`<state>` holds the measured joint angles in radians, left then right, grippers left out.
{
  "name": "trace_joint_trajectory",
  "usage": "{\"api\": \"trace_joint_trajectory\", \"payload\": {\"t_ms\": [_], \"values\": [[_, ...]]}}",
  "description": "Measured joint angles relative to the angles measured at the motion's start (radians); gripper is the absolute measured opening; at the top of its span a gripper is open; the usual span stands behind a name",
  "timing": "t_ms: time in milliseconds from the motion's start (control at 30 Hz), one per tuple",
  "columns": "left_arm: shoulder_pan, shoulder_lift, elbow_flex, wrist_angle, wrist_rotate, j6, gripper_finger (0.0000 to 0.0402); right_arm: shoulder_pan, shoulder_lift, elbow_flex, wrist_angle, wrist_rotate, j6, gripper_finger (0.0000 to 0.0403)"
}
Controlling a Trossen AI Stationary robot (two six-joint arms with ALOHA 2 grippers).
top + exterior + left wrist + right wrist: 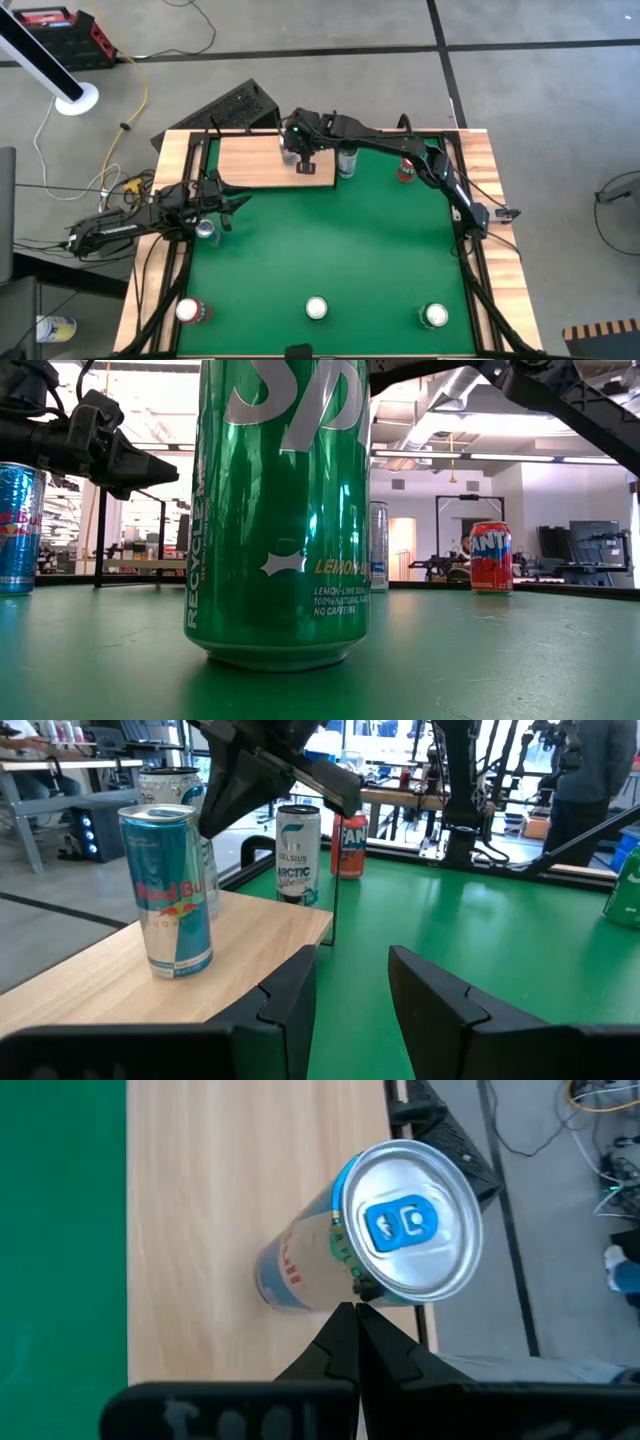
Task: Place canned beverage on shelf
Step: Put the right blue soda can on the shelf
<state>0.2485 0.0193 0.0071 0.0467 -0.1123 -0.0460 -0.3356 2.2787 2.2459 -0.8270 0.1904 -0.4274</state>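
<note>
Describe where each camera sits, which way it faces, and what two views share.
High: above the table, facing straight down; both arms show, right hand over the shelf.
Low: at tabletop height, facing level across; the Sprite can fills it, arms overhead.
Left wrist: behind the open left hand, facing the shelf's Red Bull can.
Right wrist: above the shut right hand, looking down on that can.
Shared: both wrist views show that can.

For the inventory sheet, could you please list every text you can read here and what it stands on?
"RECYCLE", "LEMON", "100% NATURAL", "NO CAFFEINE": big green can.
"CELSIUS ARCTIC": white can.
"Red Bu": blue-silver can on the shelf.
"ANTA": red can.
Smaller print: too blurred to read.
</note>
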Motion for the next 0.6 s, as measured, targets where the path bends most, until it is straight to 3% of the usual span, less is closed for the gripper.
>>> {"api": "trace_joint_trajectory", "payload": {"t_ms": [200,600], "values": [[0.0,0.0,0.0,0.0,0.0,0.0,0.0112,0.032,0.0,0.0,-0.066,0.001,0.008,0.0018],[0.0,0.0,0.0,0.0,0.0,0.0,0.0112,0.052,0.0,0.0,0.032,-0.006,-0.026,0.0018]]}}
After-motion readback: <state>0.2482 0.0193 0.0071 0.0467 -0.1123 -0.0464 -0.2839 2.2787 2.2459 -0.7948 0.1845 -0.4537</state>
